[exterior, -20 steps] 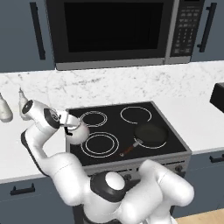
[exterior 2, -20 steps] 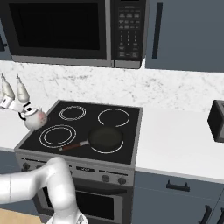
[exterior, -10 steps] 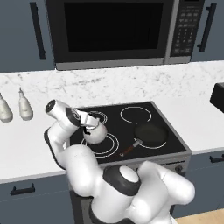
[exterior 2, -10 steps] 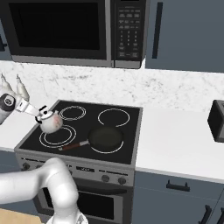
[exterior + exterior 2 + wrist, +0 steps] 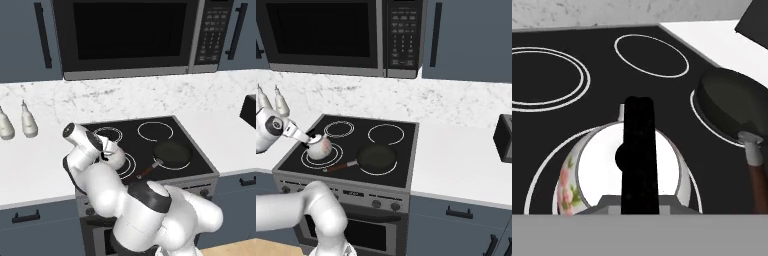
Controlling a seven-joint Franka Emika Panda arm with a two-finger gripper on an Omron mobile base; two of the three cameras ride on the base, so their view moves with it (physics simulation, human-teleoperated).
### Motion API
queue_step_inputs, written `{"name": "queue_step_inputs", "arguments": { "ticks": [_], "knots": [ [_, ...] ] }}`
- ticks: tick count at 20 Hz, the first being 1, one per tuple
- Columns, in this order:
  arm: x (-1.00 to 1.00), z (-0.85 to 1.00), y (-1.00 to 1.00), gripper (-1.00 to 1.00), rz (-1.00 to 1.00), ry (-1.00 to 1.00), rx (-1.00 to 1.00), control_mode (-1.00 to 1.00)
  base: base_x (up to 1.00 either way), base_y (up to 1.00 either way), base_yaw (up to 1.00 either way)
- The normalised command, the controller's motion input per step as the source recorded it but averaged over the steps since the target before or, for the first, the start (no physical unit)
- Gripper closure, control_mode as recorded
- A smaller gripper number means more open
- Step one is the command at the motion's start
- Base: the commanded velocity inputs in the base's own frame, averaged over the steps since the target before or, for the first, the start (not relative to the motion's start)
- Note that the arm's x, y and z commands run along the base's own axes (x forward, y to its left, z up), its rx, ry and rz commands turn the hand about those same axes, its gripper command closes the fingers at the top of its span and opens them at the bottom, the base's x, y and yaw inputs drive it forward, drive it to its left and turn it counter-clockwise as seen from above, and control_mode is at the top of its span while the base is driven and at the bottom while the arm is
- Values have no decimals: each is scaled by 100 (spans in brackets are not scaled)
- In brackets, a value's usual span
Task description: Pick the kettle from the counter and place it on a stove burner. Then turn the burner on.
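While held over the stove: tool clamped on the black arched handle of the kettle, jaws closed narrow around it.
Kettle: whitish, with faint reddish flower marks on one side; it sits within the stove burner, the large double ring at the front left of the stove; whether its base touches the glass cannot be told.
Kettle from the hand view: kettle centred inside the ring of the stove burner, handle running straight up the middle, black lid knob under it.
Frying pan: dark, just right of the kettle on the front right burner; its reddish-brown handle points toward the kettle's burner and ends near its ring, apart from the kettle.
Rear burners: a smaller double-ring burner behind the kettle, a single-ring burner behind the pan, both bare.
Stove: black glass top with a row of knobs on the front edge below the kettle.
Surface: plain white, running on both sides of the stove, with dark blue-grey cabinet fronts beneath.
Left of the kettle: two pale slim-necked bottles stand on the surface near the wall, well apart from the stove.
Right of the kettle: a dark toaster at the far end of the surface, beyond the pan.
Above the kettle: a black microwave between dark upper cabinets.
Open room: bare glass behind the kettle and bare surface right of the stove.
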Motion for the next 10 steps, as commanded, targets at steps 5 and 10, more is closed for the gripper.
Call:
{"name": "queue_step_inputs", "arguments": {
  "ticks": [5,10],
  "knots": [
    [0,-19,-23,100,0,0,14,-100,0,0,0],
    [0,0,0,-100,0,0,0,-100,0,0,0]
  ]
}}
